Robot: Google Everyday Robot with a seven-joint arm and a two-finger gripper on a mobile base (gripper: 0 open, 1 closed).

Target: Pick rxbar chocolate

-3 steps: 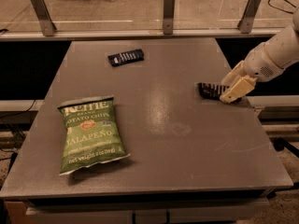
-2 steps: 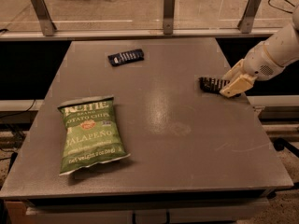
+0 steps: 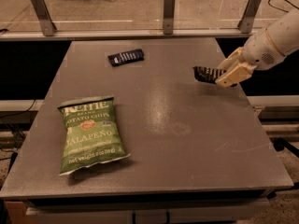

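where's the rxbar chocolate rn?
Camera view: the rxbar chocolate is at the right side of the table, clamped in the pincer, right of the other dark bar, far from the chip bag.

Grey table (image 3: 187, 148) viewed from its near edge. At right, the pincer (image 3: 219, 76), on a white arm (image 3: 275, 41), has its fingers clamped on the right end of the rxbar chocolate (image 3: 204, 73), which juts leftward over the table's right side. A second dark bar (image 3: 126, 57) lies near the far edge. A green chip bag (image 3: 91, 133) lies flat at near left.
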